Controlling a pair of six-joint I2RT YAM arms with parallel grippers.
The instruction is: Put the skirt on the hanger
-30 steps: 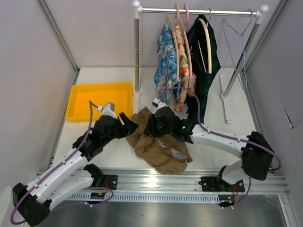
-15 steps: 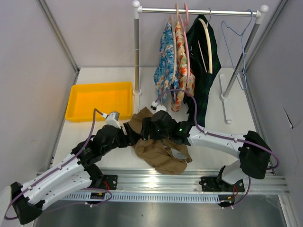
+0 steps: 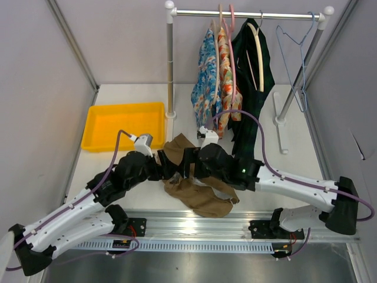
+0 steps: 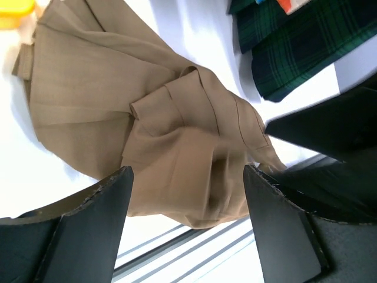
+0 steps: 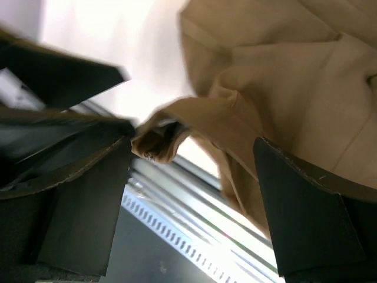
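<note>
Left fingers (image 4: 88,224) and right fingers (image 5: 306,212) gape apart above the rumpled tan skirt (image 4: 118,100).

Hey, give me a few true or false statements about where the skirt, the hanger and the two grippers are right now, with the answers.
1. The skirt lies crumpled on the table, not on any hanger. True.
2. The skirt is inside the yellow tray. False: it lies on the table, to the right of the tray.
3. The hanger hangs bare on the rail. True.
4. The left gripper is shut on the skirt. False: it is open, with the skirt below it.
5. The right gripper is open over the skirt. True.
</note>
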